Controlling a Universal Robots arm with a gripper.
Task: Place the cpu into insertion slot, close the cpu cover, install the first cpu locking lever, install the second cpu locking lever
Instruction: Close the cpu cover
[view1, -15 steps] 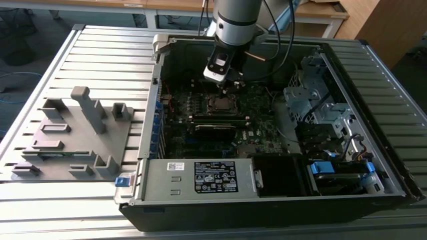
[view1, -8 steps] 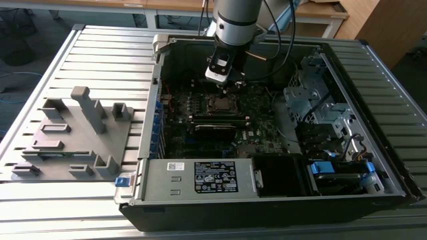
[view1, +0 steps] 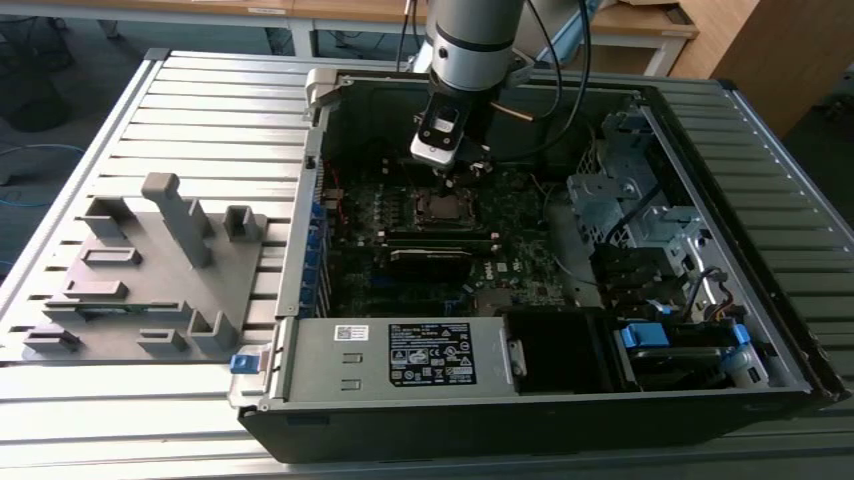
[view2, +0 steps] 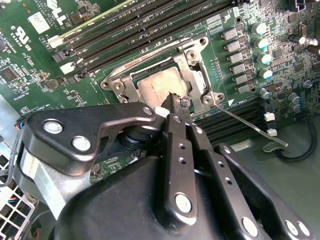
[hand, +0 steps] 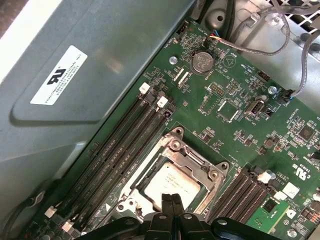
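The cpu (hand: 172, 184) shows its dull silver top inside the insertion slot (view1: 441, 207) on the green motherboard. The silver cpu cover (hand: 202, 167) lies down around it as a frame, also seen in the second wrist view as the cpu cover (view2: 197, 67) around the cpu (view2: 152, 85). My gripper (hand: 170, 201) is shut with its fingertips pressed together just above the cpu's edge; in the second wrist view the gripper (view2: 176, 102) hangs over the same edge. A thin locking lever (view2: 250, 125) sticks out sideways from one corner of the socket.
Long black memory slots (hand: 130, 145) run beside the socket. The open computer case (view1: 307, 300) lies on a slatted metal table, with a grey power supply box (view1: 400, 355) at the front, drive cages (view1: 627, 210) on the exterior view's right and a grey fixture (view1: 147, 270) on its left.
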